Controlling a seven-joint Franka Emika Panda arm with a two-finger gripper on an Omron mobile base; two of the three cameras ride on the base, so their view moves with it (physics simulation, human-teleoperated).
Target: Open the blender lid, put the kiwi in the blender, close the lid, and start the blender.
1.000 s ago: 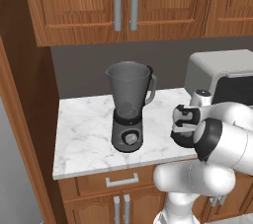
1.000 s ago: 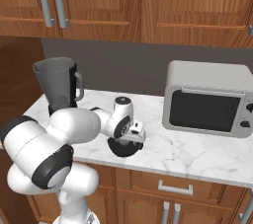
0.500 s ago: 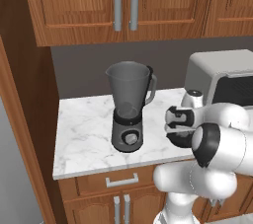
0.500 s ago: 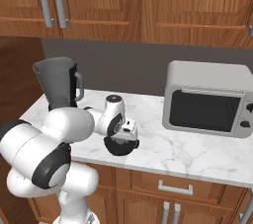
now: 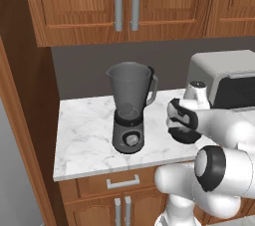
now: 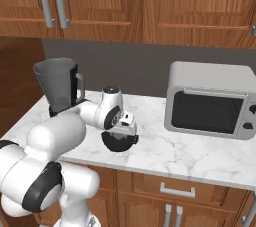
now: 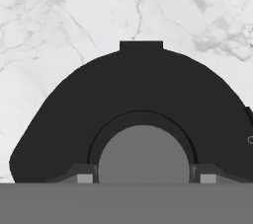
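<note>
The jaws of the gripper [image 7: 142, 177], already closed a second ago, are still clamped on the blender lid's [image 6: 120, 141] knob at the frame's lower centre. The blender [image 5: 130, 108] jar is already uncovered, and the lid is held away from it.

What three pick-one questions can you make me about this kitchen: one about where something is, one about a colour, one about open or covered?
1. Where is the blender lid?
A. On the jar
B. Between the blender and the toaster oven
C. On top of the toaster oven

2. What colour is the counter?
A. Green
B. Black
C. White marble

3. How is the jar top?
A. Open
B. Covered
C. Tipped over

Answers: 1 B, the dark lid sits low by the counter under the tool, whose tips close on its centre knob. 2 C, it is white with grey veins. 3 A, the upright jar's rim has nothing on it.
</note>
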